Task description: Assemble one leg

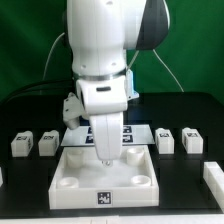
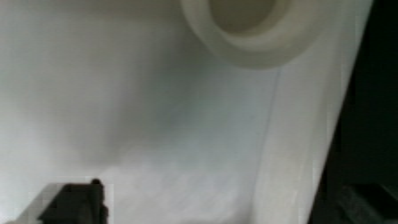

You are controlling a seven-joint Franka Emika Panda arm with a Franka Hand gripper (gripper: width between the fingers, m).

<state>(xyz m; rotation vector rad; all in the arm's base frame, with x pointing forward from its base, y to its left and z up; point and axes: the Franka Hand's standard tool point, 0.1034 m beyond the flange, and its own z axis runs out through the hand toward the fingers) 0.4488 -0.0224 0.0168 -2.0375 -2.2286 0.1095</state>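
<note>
Several small white legs with code tags lie on the black table: two at the exterior view's left, others at its right. The large white square panel with round corner sockets lies at the front centre. My gripper points down over the panel's back edge, just above its surface, and holds nothing. In the wrist view the panel's flat face fills most of the frame, with one round socket at its edge. One dark finger shows far to one side, so the jaws stand apart.
The marker board lies behind the panel, partly hidden by the arm. Another white part sits at the exterior view's right edge. A green wall stands at the back, with cables hanging behind the arm.
</note>
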